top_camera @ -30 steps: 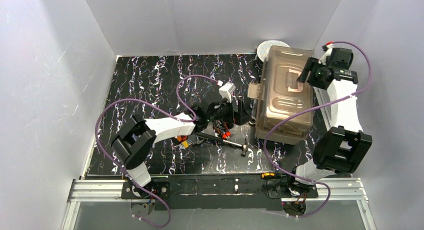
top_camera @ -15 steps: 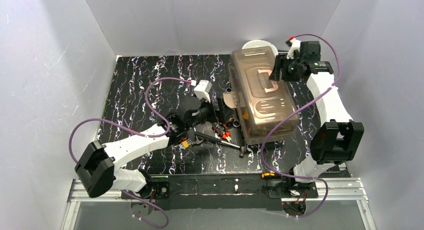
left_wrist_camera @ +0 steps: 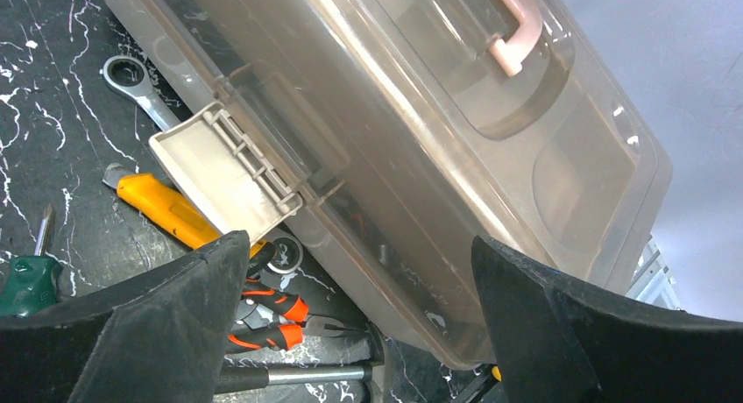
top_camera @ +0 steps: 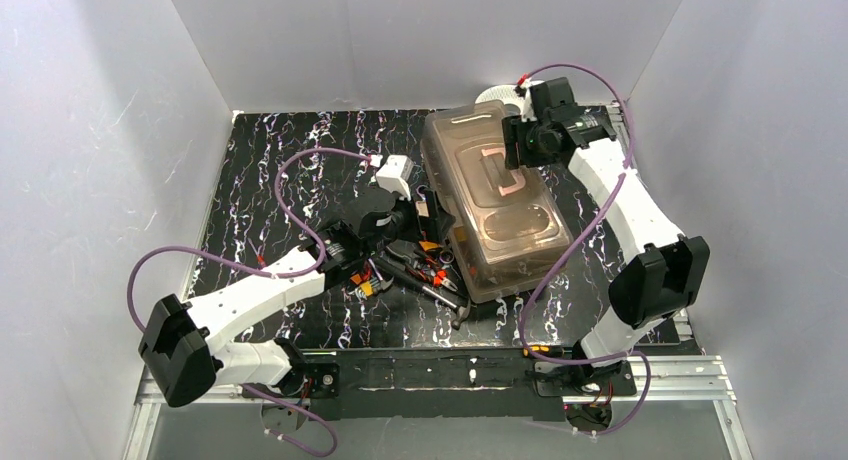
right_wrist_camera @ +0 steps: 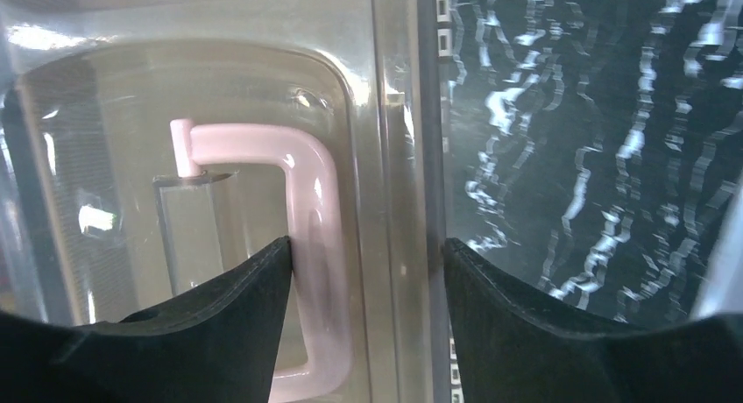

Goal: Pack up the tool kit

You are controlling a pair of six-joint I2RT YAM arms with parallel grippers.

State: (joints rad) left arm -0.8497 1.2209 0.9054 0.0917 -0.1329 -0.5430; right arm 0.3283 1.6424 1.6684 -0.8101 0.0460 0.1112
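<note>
Toolbox [top_camera: 500, 220] sits on the table [top_camera: 270, 170], right of centre, lid down, side latch [left_wrist_camera: 223, 171] swung open. Nothing is seen packed. Hammer [left_wrist_camera: 307, 372], red pliers [left_wrist_camera: 276, 320], green screwdriver [left_wrist_camera: 26, 280], ratchet wrench [left_wrist_camera: 131, 79] and yellow utility knife [left_wrist_camera: 166, 208] lie loose just beside its latch side.

Left tool [left_wrist_camera: 357, 245]: spread wide, empty, facing that latch. Right tool [right_wrist_camera: 365, 245]: above the lid, jaws apart astride the pale handle [right_wrist_camera: 315, 210]; contact cannot be told.

Judgement: early stage. Still to do: open the lid, load every item, close and latch.
</note>
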